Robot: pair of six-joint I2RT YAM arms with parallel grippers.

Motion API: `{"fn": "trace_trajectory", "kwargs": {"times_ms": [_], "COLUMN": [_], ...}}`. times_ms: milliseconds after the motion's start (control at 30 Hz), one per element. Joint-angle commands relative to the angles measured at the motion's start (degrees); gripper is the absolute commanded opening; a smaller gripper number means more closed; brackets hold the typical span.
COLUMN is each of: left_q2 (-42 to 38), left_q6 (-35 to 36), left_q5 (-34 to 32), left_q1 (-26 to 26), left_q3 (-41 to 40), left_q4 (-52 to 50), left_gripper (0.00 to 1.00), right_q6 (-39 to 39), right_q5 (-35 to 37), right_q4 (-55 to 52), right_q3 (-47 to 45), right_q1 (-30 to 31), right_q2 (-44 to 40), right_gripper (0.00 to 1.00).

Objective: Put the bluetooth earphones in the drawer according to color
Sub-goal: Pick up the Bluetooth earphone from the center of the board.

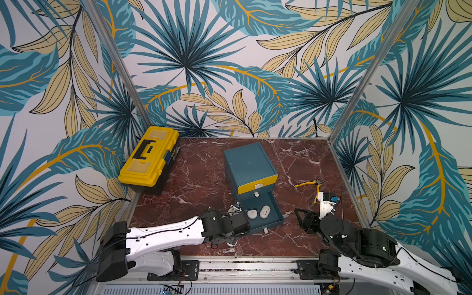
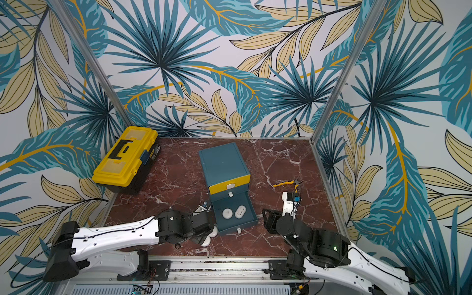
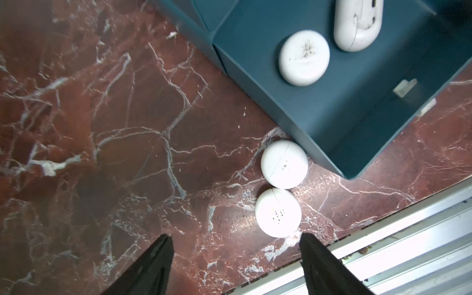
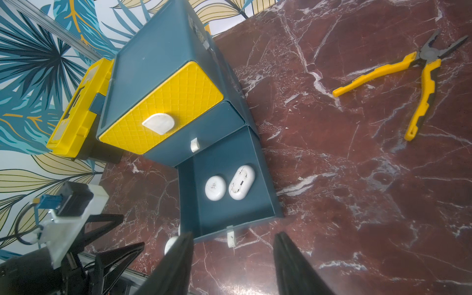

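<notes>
In the bottom drawer [image 1: 278,217] of the teal cabinet [image 1: 249,163], pulled well out: two white earphone cases, the round case [image 3: 304,57] and the oval case [image 3: 357,23], side by side and just apart. On the worktop [image 3: 102,127], by that drawer's near corner: two more white ones, the inner loose case [image 3: 284,164] touching or all but touching the drawer wall, the outer loose case [image 3: 278,212] right against its neighbour.

Judging from that: white half sorted, two left to lift in. No lilac or peach-pink cases anywhere in view. Yellow top drawer [image 4: 163,107] and middle drawer [image 4: 199,132] both shut, so cannot tell whether those colours already sit inside.

Left tool [image 3: 235,240]: jaws wide apart, nothing between them, poised just short of the outer loose case. Right tool [image 4: 233,237]: jaws parted, empty, hanging off to the right of the open drawer, over bare worktop.

Left wrist view only: both loose cases whole, with their contact and the specks on their tops. In both top views: those two mostly hidden under the left arm, only slivers showing. Right wrist view: just an edge of one loose case, but the two shut fronts and their tabs plainly. Top views only: the whole layout, with the toolbox [image 1: 149,158] well off at the back and the pliers [image 1: 313,185] near the right arm.
</notes>
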Motion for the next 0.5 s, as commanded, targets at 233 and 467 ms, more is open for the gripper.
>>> {"fn": "trace_trajectory", "kwargs": {"times_ms": [233,467], "left_q2": [7.53,9.47], "left_q6": [-0.71,-2.0], "left_q5": [11.4,12.23], "left_q1": [0.2,1.63], "left_q3": [-5.12,-7.42], "left_q4": [11.07,10.22], "left_gripper": [0.85,0.85], "right_q6": [1.32,1.03], "right_q5": [-0.53,-0.62], "right_q4": [-0.05,-0.14], "right_q3": [-0.99,-0.72], "right_q1": [0.18,0.16], "right_q2": [-2.14,-1.8], "right_gripper": [0.56,0.56]}}
